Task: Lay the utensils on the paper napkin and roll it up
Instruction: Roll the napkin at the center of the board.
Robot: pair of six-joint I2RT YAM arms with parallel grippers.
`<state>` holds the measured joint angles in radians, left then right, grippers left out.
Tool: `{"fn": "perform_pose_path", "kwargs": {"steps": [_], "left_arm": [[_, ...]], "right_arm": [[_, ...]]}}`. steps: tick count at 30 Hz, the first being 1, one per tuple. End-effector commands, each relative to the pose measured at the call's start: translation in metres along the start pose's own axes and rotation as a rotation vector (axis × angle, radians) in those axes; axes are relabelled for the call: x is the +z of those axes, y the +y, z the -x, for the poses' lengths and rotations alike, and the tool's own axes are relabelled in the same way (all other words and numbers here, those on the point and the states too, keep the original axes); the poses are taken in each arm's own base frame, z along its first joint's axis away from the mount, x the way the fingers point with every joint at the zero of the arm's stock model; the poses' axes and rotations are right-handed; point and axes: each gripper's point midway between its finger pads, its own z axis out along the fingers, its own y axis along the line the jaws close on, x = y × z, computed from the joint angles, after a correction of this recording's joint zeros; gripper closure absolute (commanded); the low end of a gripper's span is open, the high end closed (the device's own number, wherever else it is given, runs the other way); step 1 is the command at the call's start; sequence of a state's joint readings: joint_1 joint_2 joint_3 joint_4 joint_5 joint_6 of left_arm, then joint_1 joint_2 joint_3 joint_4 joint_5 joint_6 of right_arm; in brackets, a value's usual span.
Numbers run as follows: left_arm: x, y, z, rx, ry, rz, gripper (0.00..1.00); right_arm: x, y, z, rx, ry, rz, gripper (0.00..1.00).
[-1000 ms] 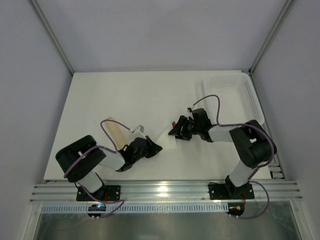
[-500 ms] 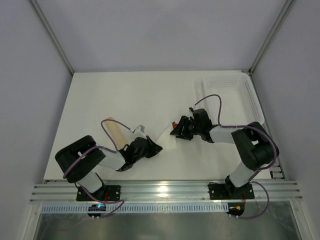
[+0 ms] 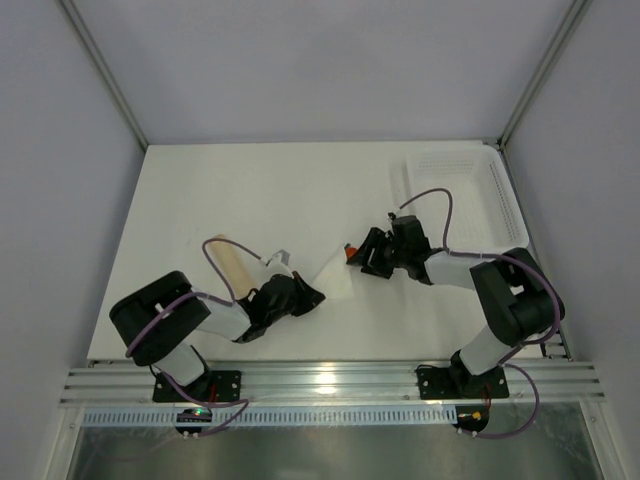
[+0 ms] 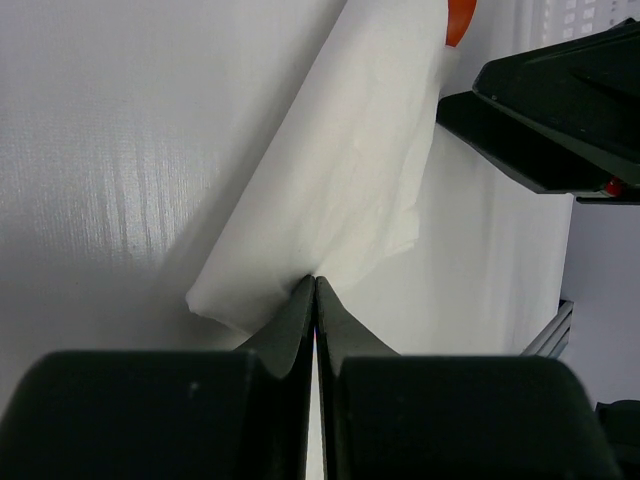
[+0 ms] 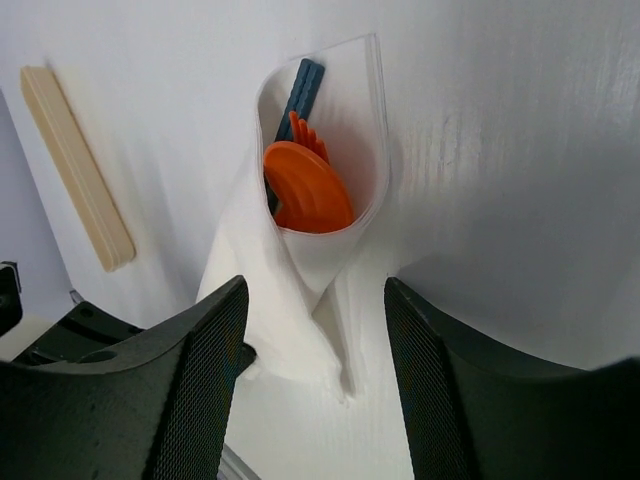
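Bright, diffuse light fills the top view, with a glare spot on the aluminium rail (image 3: 325,378). Close up, the paper napkin (image 4: 350,170) throws a soft shadow across the sheeny table (image 4: 100,150); the left gripper (image 4: 316,290) looks perhaps slightly defocused.

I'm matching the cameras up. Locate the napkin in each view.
Top: napkin just below centre.
Left wrist: middle, running to the top edge.
Right wrist: centre, wrapped as a cone.
Shared landmark: orange utensil in its open end, seen in all three.
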<state>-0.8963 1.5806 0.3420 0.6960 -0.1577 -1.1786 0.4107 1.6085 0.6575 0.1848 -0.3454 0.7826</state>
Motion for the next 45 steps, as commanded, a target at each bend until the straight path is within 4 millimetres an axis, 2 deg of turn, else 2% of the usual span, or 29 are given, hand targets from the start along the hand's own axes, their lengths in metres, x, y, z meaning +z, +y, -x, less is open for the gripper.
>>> {"fn": "perform_pose_path", "kwargs": {"steps": [1, 7, 16, 22, 29, 34, 45], "left_arm": [[-0.004, 0.027, -0.014, 0.058, 0.049, 0.103, 1.0], [-0.005, 0.025, -0.016, 0.063, 0.057, 0.097, 1.0], [-0.003, 0.023, -0.018, 0.063, 0.065, 0.09, 1.0], [-0.002, 0.024, -0.02, 0.06, 0.072, 0.088, 1.0], [-0.002, 0.022, -0.021, 0.061, 0.072, 0.086, 1.0], [-0.001, 0.023, -0.021, 0.067, 0.075, 0.093, 1.0], [0.0, 0.021, -0.023, 0.088, 0.092, 0.086, 1.0]], "right_arm": [[0.007, -0.008, -0.023, 0.099, 0.046, -0.015, 0.38], [0.015, 0.0, -0.033, 0.139, 0.043, 0.008, 0.39], [0.026, -0.009, -0.052, 0.173, 0.075, 0.023, 0.48], [0.033, -0.009, -0.053, 0.149, 0.074, 0.052, 0.53], [0.04, 0.001, -0.052, 0.077, 0.089, 0.117, 0.53], [0.045, 0.0, -0.055, 0.039, 0.119, 0.125, 0.56], [0.044, 0.003, -0.051, -0.044, 0.128, 0.128, 0.78]]}}
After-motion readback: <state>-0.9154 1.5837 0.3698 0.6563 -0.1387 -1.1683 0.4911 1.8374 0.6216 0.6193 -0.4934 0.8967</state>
